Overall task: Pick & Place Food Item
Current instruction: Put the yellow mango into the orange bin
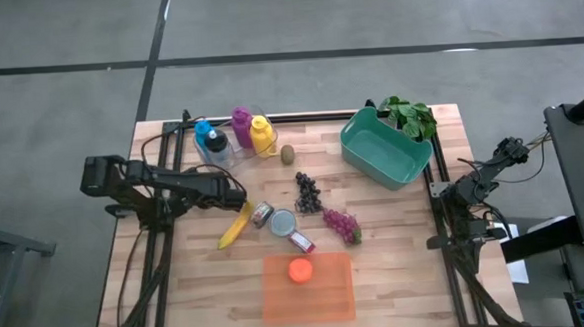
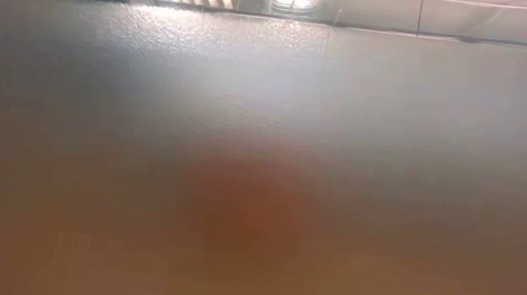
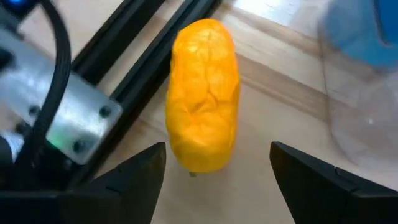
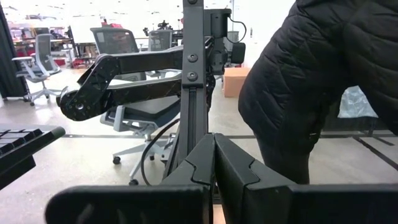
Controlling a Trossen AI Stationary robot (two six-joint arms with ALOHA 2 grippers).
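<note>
Yellow banana (image 1: 234,228) lies flat on the wood table (image 1: 198,289), left of centre, just beside the small tin can (image 1: 262,214). I have the left tool (image 1: 242,202) low over a short orange-yellow item left of the banana; in the left wrist view that item (image 3: 204,96) sits between the 2 fingers (image 3: 134,180), gaps on both sides, so the tool is spread wide and holding nothing. The right tool (image 4: 214,163) is parked off the table's right edge, fingers pressed together, empty; its camera looks into the room, where a person in a black puffer jacket (image 4: 323,81) stands by office chairs.

On the table I see: teal bin (image 1: 383,151) at the back right with leafy greens (image 1: 410,115) behind it, 2 grape bunches (image 1: 308,192) mid-table, a kiwi (image 1: 288,154), 4 bottles (image 1: 234,132) at the back left, an orange tray (image 1: 309,301) at the front holding an orange fruit (image 1: 300,271). Low view is blurred; I can't tell anything from it.
</note>
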